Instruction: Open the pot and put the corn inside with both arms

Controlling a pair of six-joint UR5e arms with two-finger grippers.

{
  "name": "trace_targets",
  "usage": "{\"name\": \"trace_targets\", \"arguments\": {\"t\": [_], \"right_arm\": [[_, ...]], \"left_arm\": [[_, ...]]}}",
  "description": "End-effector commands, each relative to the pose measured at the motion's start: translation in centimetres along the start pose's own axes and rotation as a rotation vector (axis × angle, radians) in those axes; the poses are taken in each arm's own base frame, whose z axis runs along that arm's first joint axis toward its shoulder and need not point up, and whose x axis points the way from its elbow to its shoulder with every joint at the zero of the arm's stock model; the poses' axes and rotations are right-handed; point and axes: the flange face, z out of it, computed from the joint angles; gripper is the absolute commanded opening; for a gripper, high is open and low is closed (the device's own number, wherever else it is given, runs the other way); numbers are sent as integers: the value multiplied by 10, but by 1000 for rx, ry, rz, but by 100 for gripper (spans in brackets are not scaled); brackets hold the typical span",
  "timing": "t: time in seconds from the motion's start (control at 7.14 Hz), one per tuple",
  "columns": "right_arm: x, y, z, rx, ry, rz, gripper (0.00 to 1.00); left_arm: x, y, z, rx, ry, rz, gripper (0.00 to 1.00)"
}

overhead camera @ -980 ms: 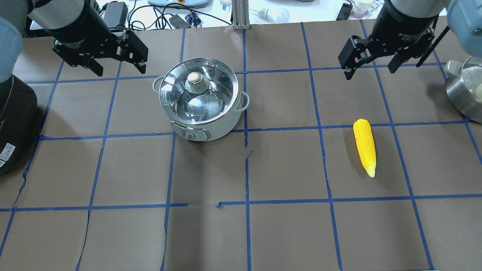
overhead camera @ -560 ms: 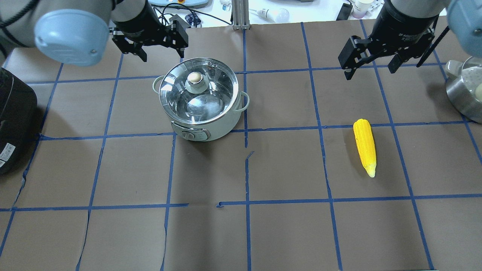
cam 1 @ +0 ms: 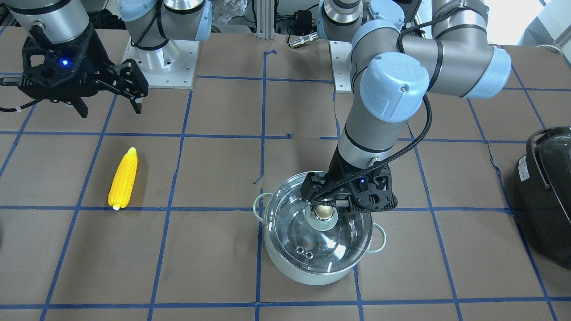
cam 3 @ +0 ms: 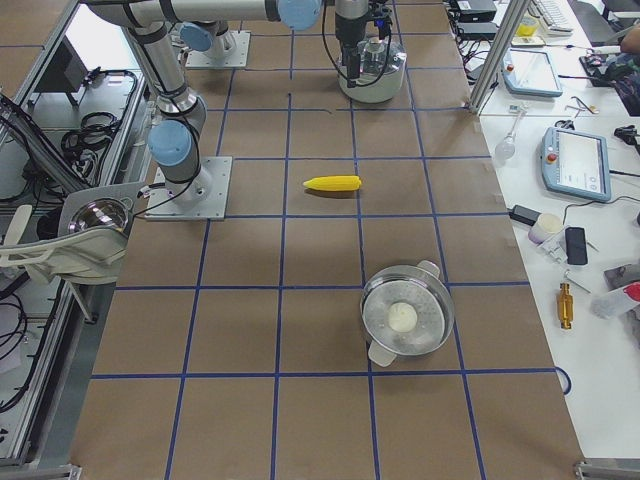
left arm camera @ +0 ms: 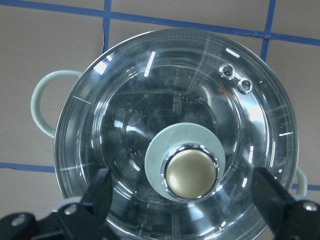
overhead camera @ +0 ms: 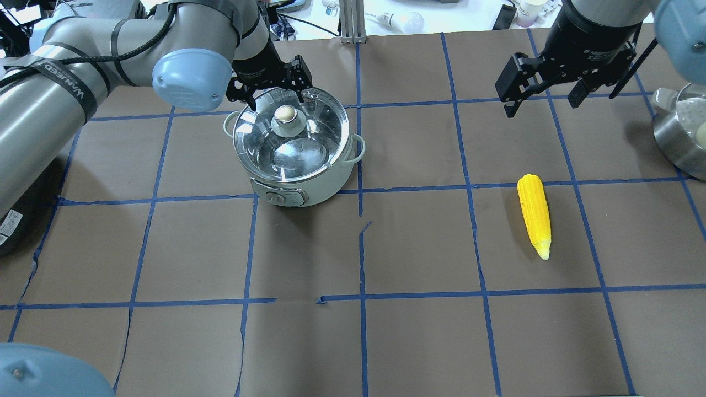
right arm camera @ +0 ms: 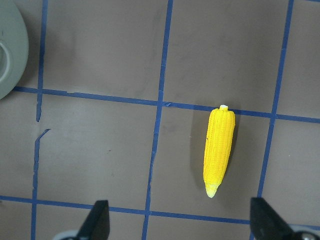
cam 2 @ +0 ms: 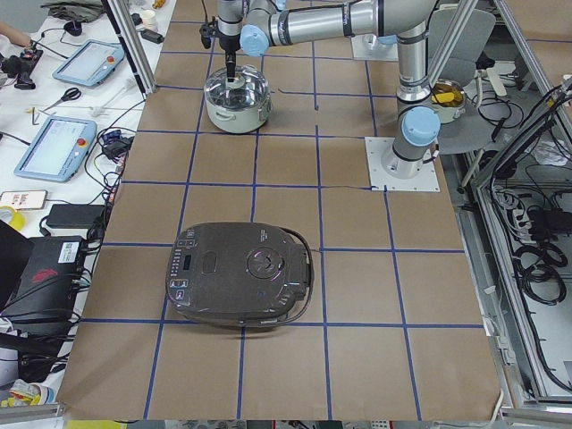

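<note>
The pale-green pot (overhead camera: pixel 322 187) stands left of centre with its glass lid (overhead camera: pixel 309 143) on and the brass knob (overhead camera: pixel 285 114) on top. My left gripper (overhead camera: pixel 272 96) is open and hovers just over the lid. In the left wrist view its fingers (left arm camera: pixel 100 197) stand wide on either side of the knob (left arm camera: pixel 191 172), not touching it. The yellow corn (overhead camera: pixel 534 212) lies flat on the table to the right. My right gripper (overhead camera: pixel 540 103) is open and empty, high above the table behind the corn (right arm camera: pixel 220 150).
A black appliance (cam 1: pixel 546 191) sits at the table's end on my left. A second steel pot (overhead camera: pixel 681 138) without a lid stands at the right edge. Brown paper with a blue tape grid covers the table.
My left arm has swung in from the far left and brought its open gripper over the pot's lid. The right arm, pot and corn have not moved.
</note>
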Motion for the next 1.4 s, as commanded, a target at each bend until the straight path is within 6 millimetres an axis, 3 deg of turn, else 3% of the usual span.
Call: {"name": "trace_targets", "arguments": {"t": [0.0, 0.14, 0.28, 0.7, 1.26], "right_arm": [[0, 0, 1, -4, 0, 0, 100], [1, 1, 2, -7, 1, 0, 100], [1, 1, 2, -8, 3, 0, 100], [0, 1, 2, -6, 1, -1, 100], [0, 1, 3, -11, 2, 0, 100]], "left_arm": [[3, -2, 17, -2, -1, 14, 97], [3, -2, 16, -1, 0, 14, 96], [3, -1, 16, -6, -2, 14, 87], [8, 0, 23, -14, 8, 9, 75], [15, 5, 27, -32, 2, 32, 73]]}}
